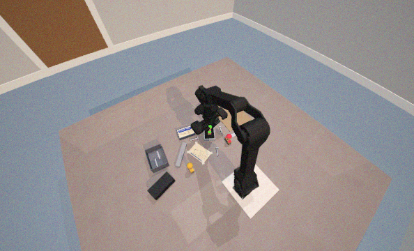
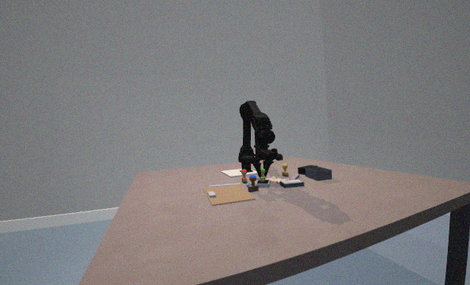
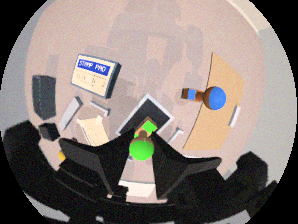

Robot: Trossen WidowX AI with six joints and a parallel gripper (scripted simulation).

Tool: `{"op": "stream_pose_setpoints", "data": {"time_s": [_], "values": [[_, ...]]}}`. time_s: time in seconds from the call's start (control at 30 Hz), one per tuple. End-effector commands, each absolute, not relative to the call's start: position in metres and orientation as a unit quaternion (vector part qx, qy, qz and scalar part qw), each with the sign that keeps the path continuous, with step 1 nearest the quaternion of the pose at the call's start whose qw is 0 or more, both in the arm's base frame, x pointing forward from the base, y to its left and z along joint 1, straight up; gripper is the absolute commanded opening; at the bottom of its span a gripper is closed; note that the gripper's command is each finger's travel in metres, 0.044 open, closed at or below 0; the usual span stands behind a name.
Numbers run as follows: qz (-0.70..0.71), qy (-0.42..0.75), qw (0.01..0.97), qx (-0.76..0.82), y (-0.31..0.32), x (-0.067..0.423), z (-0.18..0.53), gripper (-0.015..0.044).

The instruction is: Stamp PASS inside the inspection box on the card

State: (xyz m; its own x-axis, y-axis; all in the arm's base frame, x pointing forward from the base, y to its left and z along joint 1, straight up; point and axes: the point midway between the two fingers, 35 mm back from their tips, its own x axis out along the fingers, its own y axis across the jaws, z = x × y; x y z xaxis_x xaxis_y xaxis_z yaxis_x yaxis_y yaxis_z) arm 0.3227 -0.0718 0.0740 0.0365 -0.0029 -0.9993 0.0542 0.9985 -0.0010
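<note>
The gripper is pinched on the green-knobbed stamp, presumably the PASS one, which is held over the dark, pale-rimmed ink pad; whether the face touches the pad cannot be told.

A tilted press could leave the rubber face unevenly inked, giving a patchy print. A slip on the round, smooth knob (a poor surface for flat fingers) could twist the stamp.

The cream inspection card, flat and curl-cornered, lies just near of the pad. Red, yellow and blue knobbed stamps could be mistaken for it.
</note>
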Motion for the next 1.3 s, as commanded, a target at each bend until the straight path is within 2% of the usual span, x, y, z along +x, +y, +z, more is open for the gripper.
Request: {"op": "stream_pose_setpoints", "data": {"time_s": [0.0, 1.27], "values": [[-0.019, 0.693, 0.720, 0.019, -0.071, 0.323, 0.076, 0.0000], [-0.019, 0.693, 0.720, 0.019, -0.071, 0.321, 0.128, 0.0000]]}}
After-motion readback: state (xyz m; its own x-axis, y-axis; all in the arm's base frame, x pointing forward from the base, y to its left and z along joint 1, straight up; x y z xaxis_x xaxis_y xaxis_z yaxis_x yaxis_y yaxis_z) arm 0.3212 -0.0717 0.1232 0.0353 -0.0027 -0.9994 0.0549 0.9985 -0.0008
